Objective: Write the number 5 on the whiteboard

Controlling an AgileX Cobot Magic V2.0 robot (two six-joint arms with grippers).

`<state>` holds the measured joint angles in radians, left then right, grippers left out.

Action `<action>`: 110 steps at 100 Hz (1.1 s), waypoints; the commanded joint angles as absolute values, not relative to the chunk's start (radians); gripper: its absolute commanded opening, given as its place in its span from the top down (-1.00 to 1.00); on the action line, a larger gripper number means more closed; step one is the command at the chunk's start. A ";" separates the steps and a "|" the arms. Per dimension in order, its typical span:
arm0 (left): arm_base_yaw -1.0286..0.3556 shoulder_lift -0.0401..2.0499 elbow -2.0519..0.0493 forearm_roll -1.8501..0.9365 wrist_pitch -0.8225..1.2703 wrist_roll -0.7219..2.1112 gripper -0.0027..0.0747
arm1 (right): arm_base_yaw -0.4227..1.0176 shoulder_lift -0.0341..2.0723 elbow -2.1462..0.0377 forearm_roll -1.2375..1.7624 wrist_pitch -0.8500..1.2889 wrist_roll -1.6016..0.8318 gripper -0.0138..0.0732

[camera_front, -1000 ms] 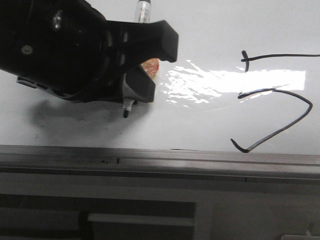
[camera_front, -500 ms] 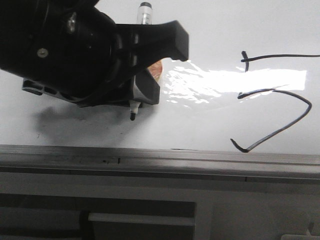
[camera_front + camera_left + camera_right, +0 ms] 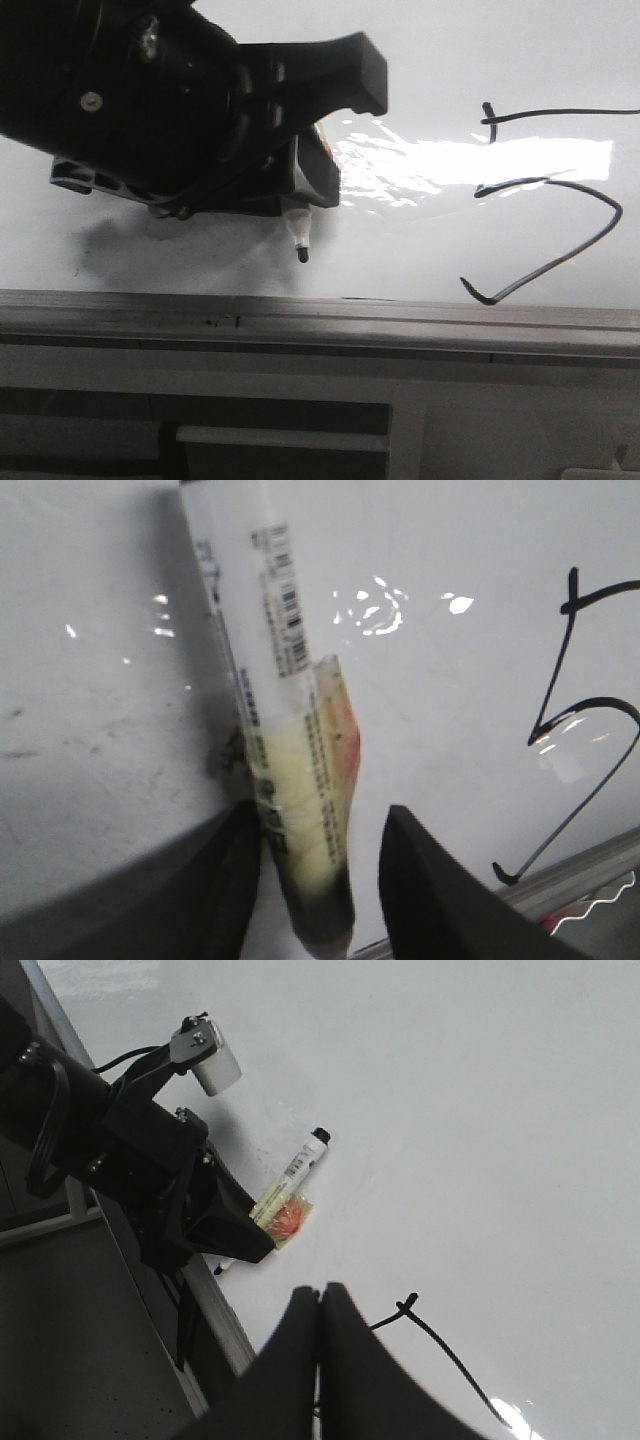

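Number 5 (image 3: 545,200) stands complete on the whiteboard (image 3: 420,60), right of the left gripper (image 3: 315,880) — jaws open around the marker (image 3: 285,770). Right gripper (image 3: 322,1360) jaws pressed together, empty. Advisable: lift the tip clear — avoid stray marks.

Strong glare lies on the glossy whiteboard (image 3: 420,60) in the front view, right of the centre. The left gripper (image 3: 300,190) is almost black and throws a soft shadow. The left wrist view is blurred.
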<state>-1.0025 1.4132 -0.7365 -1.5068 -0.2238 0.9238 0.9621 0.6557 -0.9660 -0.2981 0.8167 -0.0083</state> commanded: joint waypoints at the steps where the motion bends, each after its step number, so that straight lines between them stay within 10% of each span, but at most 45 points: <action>1: -0.989 1.414 -0.754 -1.525 -0.347 0.917 -0.12 | 0.955 0.656 -0.998 -0.323 0.752 0.000 0.83; 14: -0.989 1.362 -0.792 -1.514 -0.303 0.965 -0.69 | 0.955 0.654 -0.993 -0.332 0.719 0.000 0.83; 27: -1.010 1.245 -0.793 -1.514 -0.314 1.034 -0.68 | 0.955 0.608 -0.930 -0.378 0.645 0.000 0.83; 46: -1.090 0.967 -0.672 -1.534 -0.476 1.284 -0.26 | 0.955 0.422 -0.737 -0.561 0.678 0.229 0.83; 72: -1.105 0.609 -0.423 -1.529 -0.480 1.312 0.97 | 0.955 0.037 -0.519 -0.679 0.785 0.310 0.83; 110: -1.106 0.546 -0.392 -1.524 -0.421 1.312 0.98 | 0.955 0.011 -0.478 -0.708 0.849 0.310 0.83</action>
<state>-1.0992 0.5444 -0.3666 -1.5602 -0.4303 1.3114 0.9618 -0.0145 -0.4580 -0.6611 0.9046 0.3094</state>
